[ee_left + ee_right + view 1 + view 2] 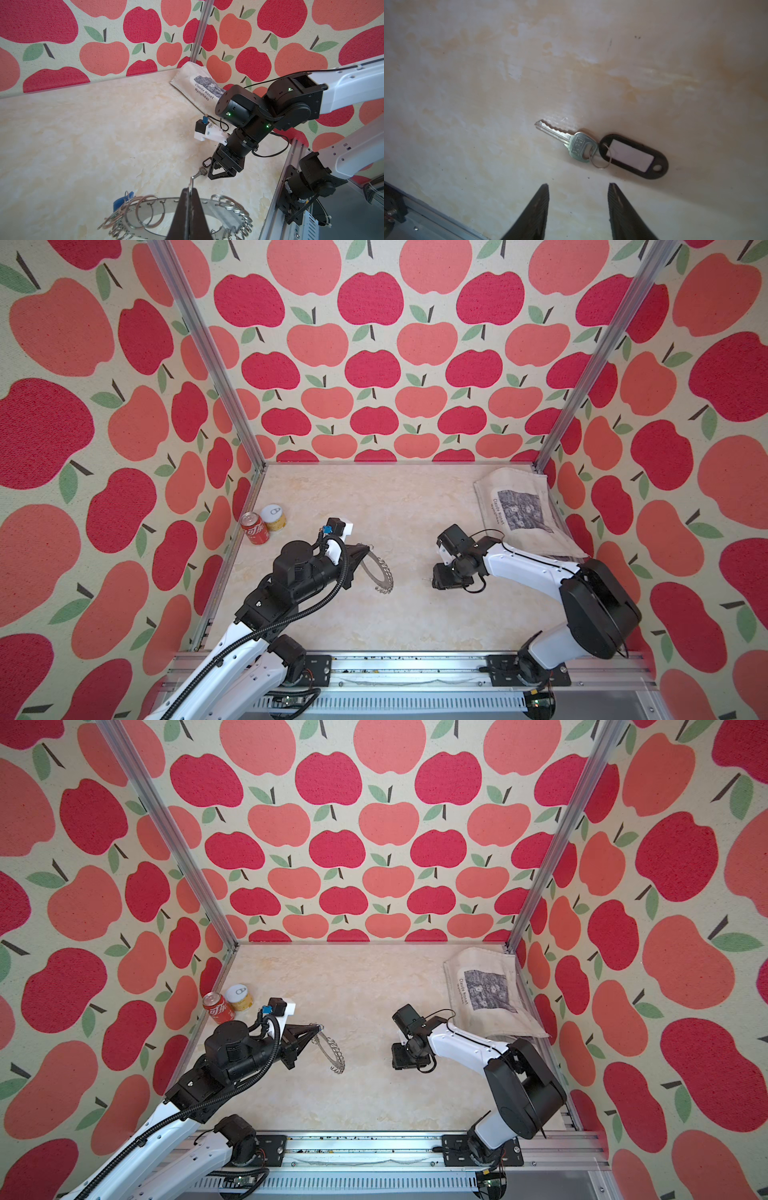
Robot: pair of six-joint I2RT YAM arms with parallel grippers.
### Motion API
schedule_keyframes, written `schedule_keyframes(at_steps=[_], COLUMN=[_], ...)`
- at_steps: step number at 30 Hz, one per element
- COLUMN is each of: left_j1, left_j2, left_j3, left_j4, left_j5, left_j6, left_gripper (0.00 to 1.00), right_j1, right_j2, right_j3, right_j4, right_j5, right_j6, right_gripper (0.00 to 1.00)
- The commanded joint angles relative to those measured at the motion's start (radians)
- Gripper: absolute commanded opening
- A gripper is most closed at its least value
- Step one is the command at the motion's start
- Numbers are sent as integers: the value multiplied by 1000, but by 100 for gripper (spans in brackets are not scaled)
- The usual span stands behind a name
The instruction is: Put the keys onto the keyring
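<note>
Partly cropped keyring (209, 205), blue tag (122, 202) peeking behind.

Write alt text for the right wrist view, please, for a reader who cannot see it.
A silver key, joined by a small wire ring to a black oblong tag with a white label, lies flat on the pale marbled tabletop. The right hand is poised just short of it, its two dark fingers apart and holding nothing.

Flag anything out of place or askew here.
The keyring is tipped up on edge, not flat, pinched at its rim by the left gripper. The tote bag lies rumpled against the far corner. Nothing looks spilled or broken.
</note>
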Motion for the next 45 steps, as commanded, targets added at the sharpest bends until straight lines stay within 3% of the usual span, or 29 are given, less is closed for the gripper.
schedule_keyframes(at_steps=[1,10,18,45], left_j1=[6,6,5,9], left_j2=[0,-5,0,-17], left_j3=[28,19,22,21], left_j4=[28,36,37,18], left_j5=[2,-1,5,3], left_j6=[16,17,20,24], left_gripper=[0,0,0,0], right_j1=[0,37,93,119], right_j2=[-56,-158,-169,-123], right_j3=[-48,-169,-217,-257], right_j4=[98,212,279,382], right_j5=[12,152,253,331], right_j6=[238,472,588,643], right_gripper=[45,27,24,16])
